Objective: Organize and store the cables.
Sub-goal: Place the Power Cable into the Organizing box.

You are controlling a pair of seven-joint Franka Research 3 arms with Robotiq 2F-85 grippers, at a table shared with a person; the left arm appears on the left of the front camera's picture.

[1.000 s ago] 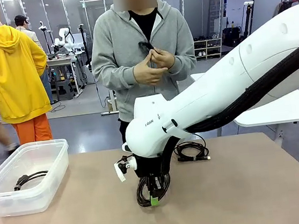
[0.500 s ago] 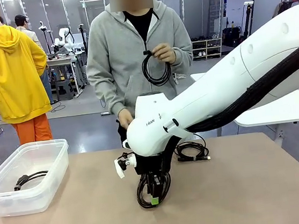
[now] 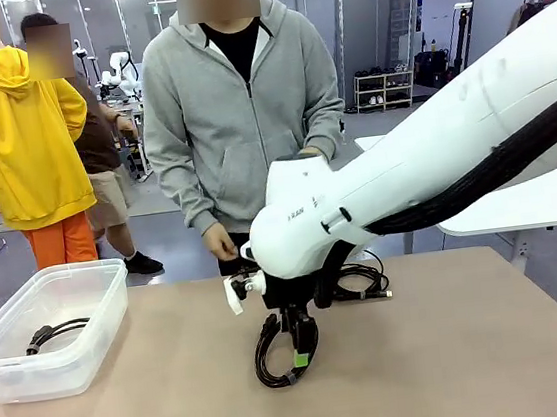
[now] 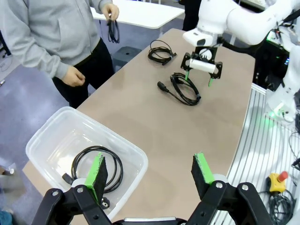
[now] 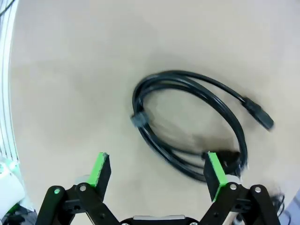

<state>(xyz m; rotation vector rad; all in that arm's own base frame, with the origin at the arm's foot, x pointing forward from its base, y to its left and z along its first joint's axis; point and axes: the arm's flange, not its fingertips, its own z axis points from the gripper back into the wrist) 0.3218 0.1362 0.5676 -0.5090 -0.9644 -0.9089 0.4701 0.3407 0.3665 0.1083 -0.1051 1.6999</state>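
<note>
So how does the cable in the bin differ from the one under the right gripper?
The bin cable sits in the clear plastic bin; the table cable lies on the table under the open right gripper. The bin cable is a roundish loop; the table cable a longer oval with a plug sticking out. Both are black and coiled.

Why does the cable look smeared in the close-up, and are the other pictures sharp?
Right wrist view: the cable is smeared along its lower strands, likely motion blur. Left wrist view: sharp, but wide-angle, so the table looks slanted and stretched. Front view: crisp, soft even light, only faint shadows.
</note>
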